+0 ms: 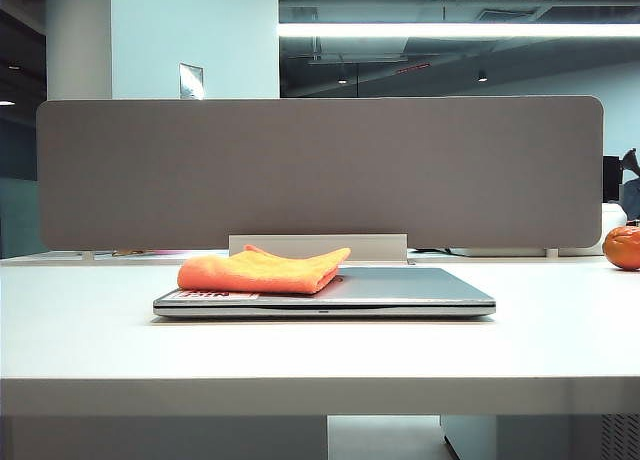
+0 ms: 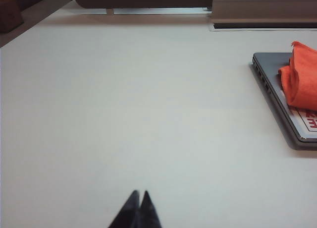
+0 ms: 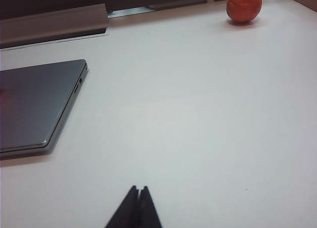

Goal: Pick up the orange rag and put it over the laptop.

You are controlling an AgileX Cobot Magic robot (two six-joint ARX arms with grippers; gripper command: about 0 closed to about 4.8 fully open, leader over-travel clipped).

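The orange rag (image 1: 262, 270) lies folded on the left part of the closed silver-grey laptop (image 1: 400, 290), which rests flat in the middle of the white table. The left wrist view shows the rag (image 2: 302, 79) draped on the laptop's corner (image 2: 277, 84), partly covering a white sticker with red print. In the right wrist view only the laptop's bare lid (image 3: 34, 104) shows. My left gripper (image 2: 140, 193) is shut and empty over bare table, well away from the laptop. Over the table on the laptop's other side, my right gripper (image 3: 138, 189) is likewise shut with nothing in it. Neither gripper appears in the exterior view.
A round glossy orange ball (image 1: 622, 247) sits at the far right of the table, also the ball (image 3: 243, 6) in the right wrist view. A grey partition panel (image 1: 320, 170) stands along the back edge, with a low grey rail (image 1: 318, 245) behind the laptop.
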